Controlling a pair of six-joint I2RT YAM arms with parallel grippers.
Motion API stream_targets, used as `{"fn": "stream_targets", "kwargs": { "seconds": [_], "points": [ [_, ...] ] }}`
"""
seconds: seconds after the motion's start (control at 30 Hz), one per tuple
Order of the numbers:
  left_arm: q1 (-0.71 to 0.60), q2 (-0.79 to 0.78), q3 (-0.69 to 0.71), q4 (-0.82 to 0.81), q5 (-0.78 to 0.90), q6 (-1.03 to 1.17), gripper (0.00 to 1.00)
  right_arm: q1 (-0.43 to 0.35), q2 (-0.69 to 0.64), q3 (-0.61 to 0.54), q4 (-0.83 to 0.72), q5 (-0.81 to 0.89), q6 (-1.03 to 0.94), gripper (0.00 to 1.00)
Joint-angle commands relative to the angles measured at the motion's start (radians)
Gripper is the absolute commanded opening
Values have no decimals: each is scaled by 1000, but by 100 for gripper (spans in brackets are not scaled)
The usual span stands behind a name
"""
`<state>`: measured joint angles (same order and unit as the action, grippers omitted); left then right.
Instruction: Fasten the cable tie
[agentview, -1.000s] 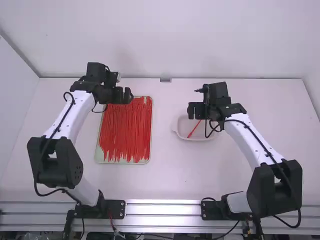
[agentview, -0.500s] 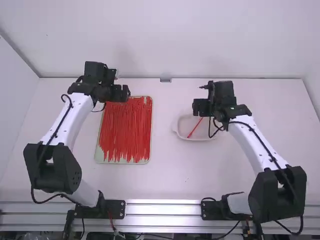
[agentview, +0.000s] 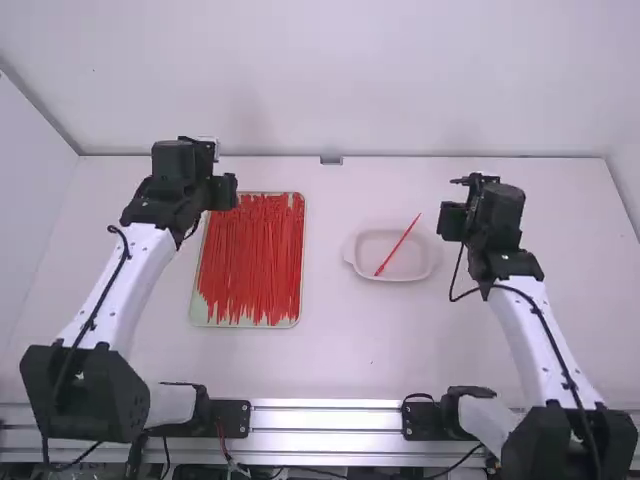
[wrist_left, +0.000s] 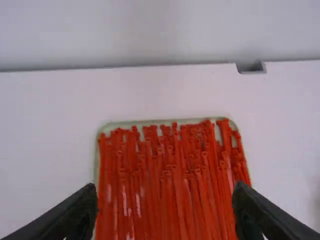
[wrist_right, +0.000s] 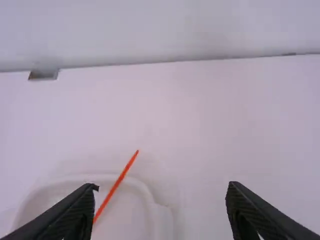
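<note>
White table (agentview: 330, 340) carrying all items. Green-rimmed tray (agentview: 245, 325), left of centre, holds a dense pile of red cable ties (agentview: 250, 260) lying lengthwise, heads toward the far edge. White dish (agentview: 425, 268), right of centre and apart from the tray, holds a single red cable tie (agentview: 397, 245), unfastened and straight, its far end resting over the dish rim. Left gripper (wrist_left: 164, 186) hovers above the tray's far end, jaws spread wide, gripping nothing. Right gripper (wrist_right: 162, 186) hangs just right of the dish, jaws likewise wide apart and empty. Small grey bracket (agentview: 331, 158) sits at the table's far edge.
</note>
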<state>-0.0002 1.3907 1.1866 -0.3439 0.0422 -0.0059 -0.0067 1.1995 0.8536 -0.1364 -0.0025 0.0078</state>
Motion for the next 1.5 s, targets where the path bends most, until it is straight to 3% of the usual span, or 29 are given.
{"fn": "stream_targets", "kwargs": {
  "seconds": [0.0,0.13,0.47,0.93,1.23,1.47],
  "points": [
    [0,-75,-47,32,-42,6,65,7,-67,-51,36,2,-8,64],
    [0,-164,-136,120,-42,6,57,7,-162,-146,131,2,-8,54],
    [0,-385,-357,342,-42,6,34,7,-391,-375,136,2,-8,32],
    [0,-717,-690,344,-42,6,1,7,-702,-686,136,2,-8,1],
    [0,-900,-872,344,-42,6,0,7,-859,-843,136,2,-8,0],
    [0,-1020,-992,344,-42,6,0,7,-961,-854,136,2,-8,0]
  ]
}}
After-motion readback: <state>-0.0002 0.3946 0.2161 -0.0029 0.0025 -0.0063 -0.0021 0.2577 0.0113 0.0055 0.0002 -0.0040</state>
